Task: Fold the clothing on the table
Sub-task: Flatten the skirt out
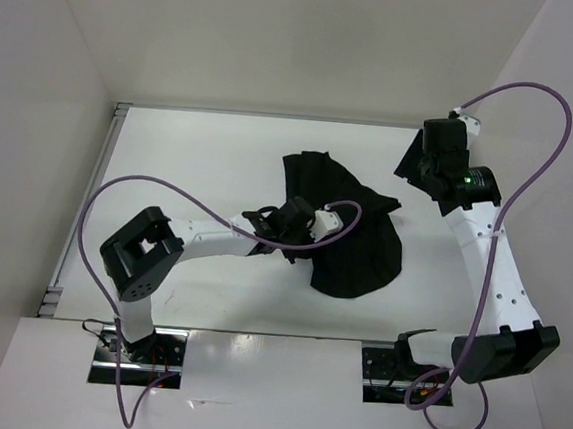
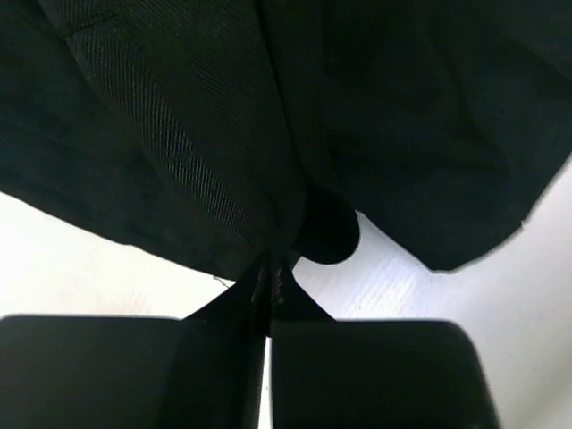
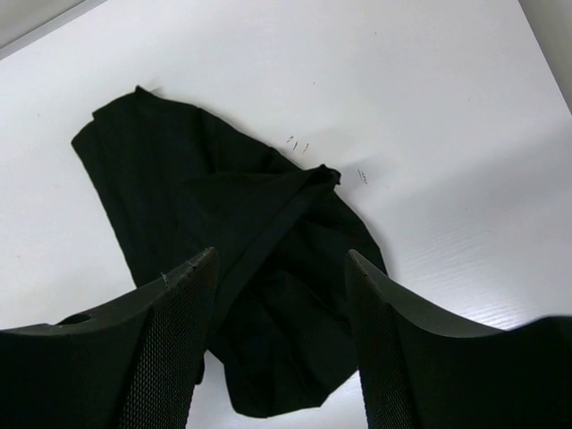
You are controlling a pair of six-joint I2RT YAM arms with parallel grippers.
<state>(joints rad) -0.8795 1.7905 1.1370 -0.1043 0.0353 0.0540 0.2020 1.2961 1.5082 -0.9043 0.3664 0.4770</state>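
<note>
The clothing point(image 1: 360, 236) is a black skirt lying crumpled on the white table point(image 1: 201, 157), right of the middle. My left gripper point(image 1: 303, 228) reaches in low from the left and meets the skirt's left edge. In the left wrist view its fingertips point(image 2: 268, 273) are pressed together on the hem of the black fabric point(image 2: 179, 134), which fills the view above them. My right gripper point(image 1: 413, 163) hangs well above the table at the far right. The right wrist view has it open point(image 3: 279, 268), looking down on the skirt point(image 3: 232, 223) with nothing between its fingers point(image 3: 179, 322).
White upright walls stand on the left, back and right point(image 1: 55, 104). A metal strip point(image 1: 86, 207) runs along the table's left edge. Purple cables point(image 1: 197, 202) loop over both arms. Small dark marks point(image 3: 297, 143) sit on the table beyond the skirt.
</note>
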